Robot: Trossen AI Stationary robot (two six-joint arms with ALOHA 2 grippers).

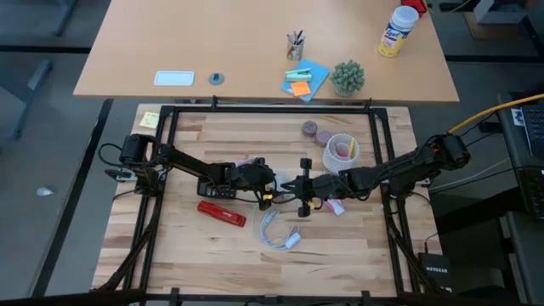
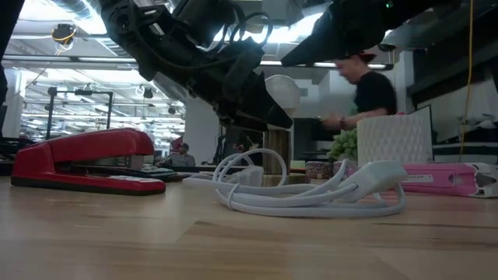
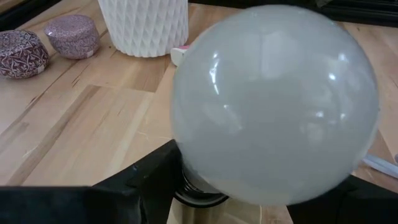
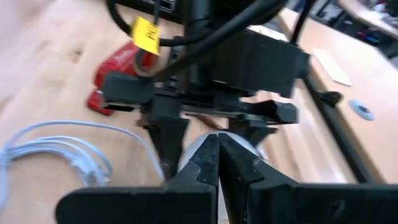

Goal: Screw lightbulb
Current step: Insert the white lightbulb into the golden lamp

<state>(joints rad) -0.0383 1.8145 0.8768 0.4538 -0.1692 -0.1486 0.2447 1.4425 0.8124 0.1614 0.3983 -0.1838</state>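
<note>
Mid-bench, the left hand grasps the frosted white glass lightbulb near its metal base; fragile, slippery, light. The right hand is clenched, empty.

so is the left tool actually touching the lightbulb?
Touching. In the left wrist view the left tool has its dark fingers pressed against the lightbulb at its metal neck, no gap visible.
</note>
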